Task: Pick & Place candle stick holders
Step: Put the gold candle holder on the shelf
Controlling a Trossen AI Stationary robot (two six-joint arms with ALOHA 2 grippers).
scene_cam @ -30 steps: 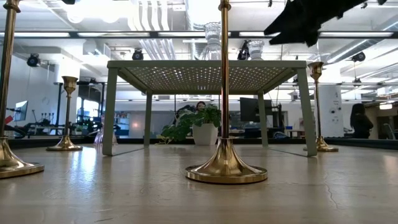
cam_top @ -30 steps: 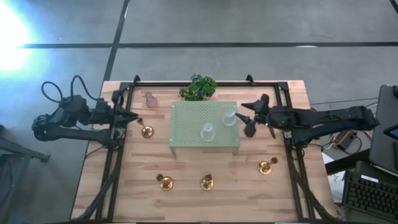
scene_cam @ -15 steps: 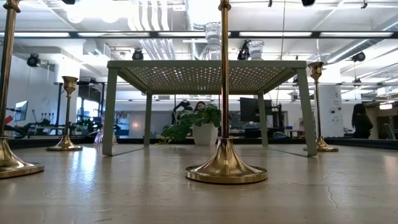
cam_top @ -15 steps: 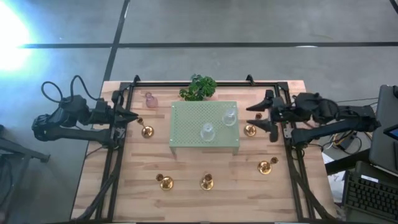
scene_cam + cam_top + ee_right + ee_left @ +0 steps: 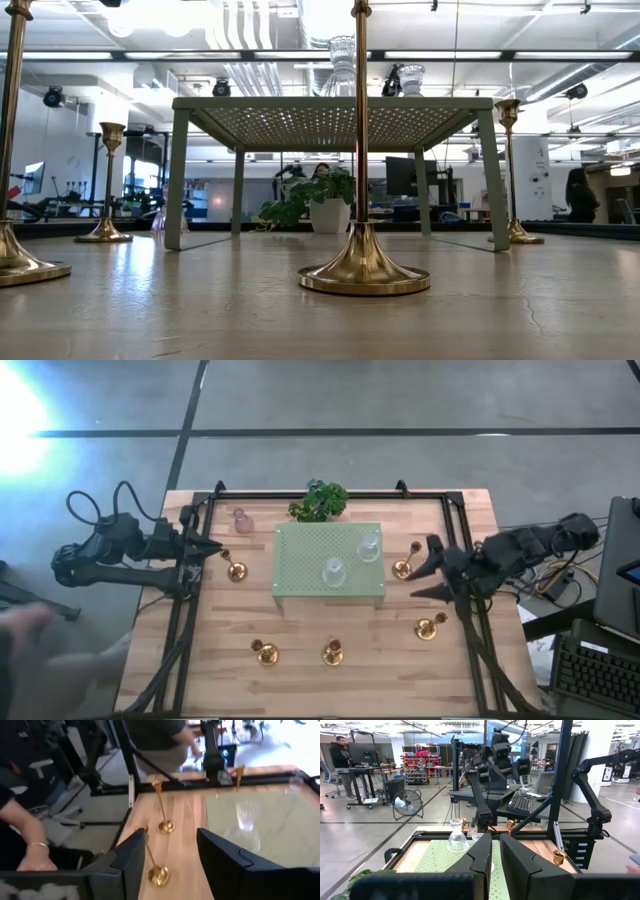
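Observation:
Five gold brass holders stand upright on their round bases on the wooden table: one left of the stand [image 5: 236, 571], one right of it [image 5: 402, 569], and three toward the near edge [image 5: 265, 652] [image 5: 332, 653] [image 5: 428, 628]. Two clear glass holders [image 5: 333, 571] [image 5: 369, 548] stand on the pale green stand [image 5: 300, 550]. The pink glass holder [image 5: 241, 520] stands at the far left. My right gripper [image 5: 431, 571] is open and empty, a little right of the right brass holder. My left gripper [image 5: 215, 551] is shut and empty at the left frame, beside the left brass holder.
A leafy plant [image 5: 318, 500] stands behind the stand. Black frame rails [image 5: 180, 630] run along the table's left and right sides. In the right wrist view a person's hand [image 5: 30, 860] shows beyond the table's edge. Bare wood lies between the stand and the near holders.
My right gripper has drawn back from beside the stand toward the table's right edge and a little toward the near edge, and has gone out of the low view. The brass holder right of the stand now shows uncovered, standing upright. My left arm has kept still.

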